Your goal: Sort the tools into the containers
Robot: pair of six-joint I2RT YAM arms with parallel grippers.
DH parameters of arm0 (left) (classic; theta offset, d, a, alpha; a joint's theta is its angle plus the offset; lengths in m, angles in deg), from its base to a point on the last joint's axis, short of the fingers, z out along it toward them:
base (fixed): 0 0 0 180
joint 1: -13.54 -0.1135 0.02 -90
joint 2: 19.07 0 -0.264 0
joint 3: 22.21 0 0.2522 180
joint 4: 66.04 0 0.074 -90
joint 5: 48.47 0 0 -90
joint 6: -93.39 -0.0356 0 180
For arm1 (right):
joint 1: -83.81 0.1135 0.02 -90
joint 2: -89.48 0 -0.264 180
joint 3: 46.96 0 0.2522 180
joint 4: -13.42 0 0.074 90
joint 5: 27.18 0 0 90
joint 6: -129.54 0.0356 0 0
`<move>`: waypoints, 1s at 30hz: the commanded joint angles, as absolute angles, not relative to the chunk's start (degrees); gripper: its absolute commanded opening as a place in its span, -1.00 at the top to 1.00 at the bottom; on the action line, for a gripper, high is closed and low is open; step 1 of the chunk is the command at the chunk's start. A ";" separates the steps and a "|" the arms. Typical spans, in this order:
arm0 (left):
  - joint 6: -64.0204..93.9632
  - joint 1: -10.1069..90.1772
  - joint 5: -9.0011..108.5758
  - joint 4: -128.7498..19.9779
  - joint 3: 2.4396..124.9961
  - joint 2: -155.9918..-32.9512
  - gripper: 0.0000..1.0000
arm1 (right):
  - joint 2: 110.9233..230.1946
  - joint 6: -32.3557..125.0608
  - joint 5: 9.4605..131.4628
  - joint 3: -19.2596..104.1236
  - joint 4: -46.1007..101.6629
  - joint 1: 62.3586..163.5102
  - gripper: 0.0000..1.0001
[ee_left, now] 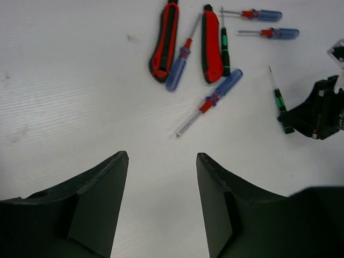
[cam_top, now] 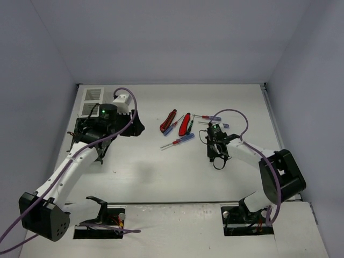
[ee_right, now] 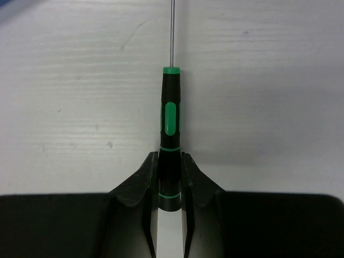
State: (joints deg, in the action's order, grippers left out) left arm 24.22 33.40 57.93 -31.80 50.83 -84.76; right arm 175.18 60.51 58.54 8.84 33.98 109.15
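Observation:
My right gripper (ee_right: 169, 157) is shut on the butt end of a black/green screwdriver (ee_right: 170, 121). The screwdriver lies flat on the table with its shaft pointing away. Both also show in the left wrist view, the screwdriver (ee_left: 279, 102) and the gripper (ee_left: 317, 113). My left gripper (ee_left: 161, 156) is open and empty, high over bare table, left of the tools. Two red/black utility knives (ee_left: 165, 40) (ee_left: 211, 43), several blue/red screwdrivers (ee_left: 215, 99) and a second black/green screwdriver (ee_left: 224, 45) lie in a loose group (cam_top: 180, 126). A white slatted bin (cam_top: 92, 101) stands at the back left.
Dark bin shapes (cam_top: 83, 131) lie partly hidden under my left arm (cam_top: 107, 115), next to the white bin. Grey walls close the table on three sides. The right arm's elbow (cam_top: 280, 172) stands at the right.

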 commanded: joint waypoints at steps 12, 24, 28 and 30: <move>37.12 55.65 56.07 -38.00 65.62 -93.48 -0.01 | 143.86 57.72 58.75 8.89 24.08 126.77 1.00; 36.32 59.92 53.17 -42.45 72.63 -102.96 -0.01 | 140.96 56.39 62.35 11.67 21.93 127.38 1.00; 37.01 60.25 53.28 -43.48 73.39 -105.69 -0.01 | 141.36 56.48 63.64 12.20 21.15 127.63 1.00; 37.74 60.41 53.52 -43.97 73.43 -106.47 0.02 | 141.52 56.64 63.69 12.24 20.79 127.69 1.00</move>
